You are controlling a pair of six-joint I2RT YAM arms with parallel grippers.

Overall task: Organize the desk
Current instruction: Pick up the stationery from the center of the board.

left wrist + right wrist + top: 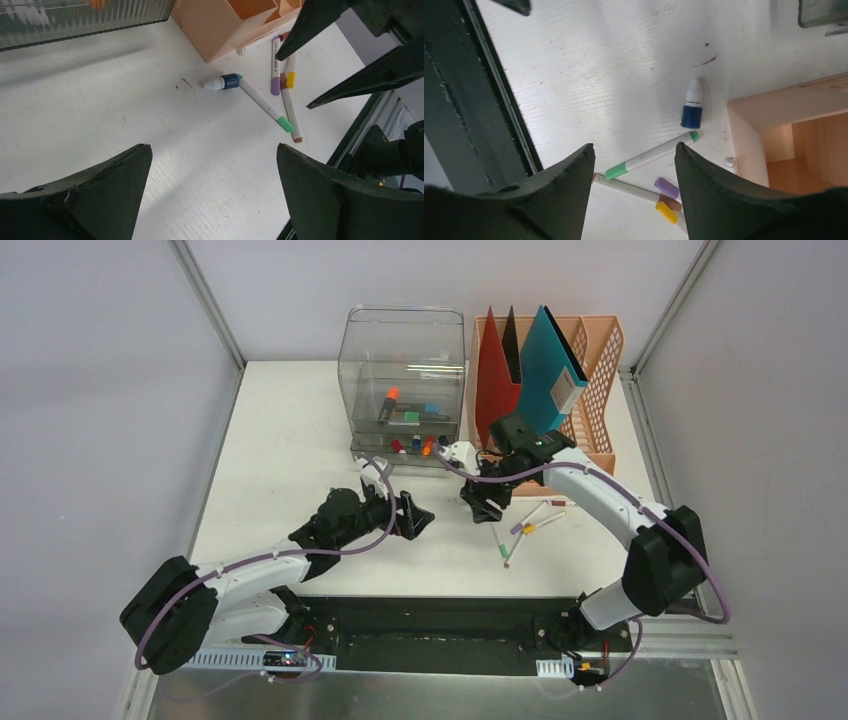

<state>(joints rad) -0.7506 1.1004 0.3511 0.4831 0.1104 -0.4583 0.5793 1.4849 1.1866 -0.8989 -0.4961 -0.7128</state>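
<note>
Right now, your left gripper (212,147) hangs spread wide and empty above the counter (290,440). Your right gripper (634,146) is spread too, over a green-capped marker (651,156).

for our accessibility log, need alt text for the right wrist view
Open, empty right gripper above a green-capped marker on the white desk. A small blue bottle lies beyond, near the corner of a peach file rack.

White desk (290,440); peach lattice rack (600,360) with red folder (495,380), teal folder (548,365); beside the rack, blue-and-white bottle (692,107), green-tipped white marker (651,156).
</note>
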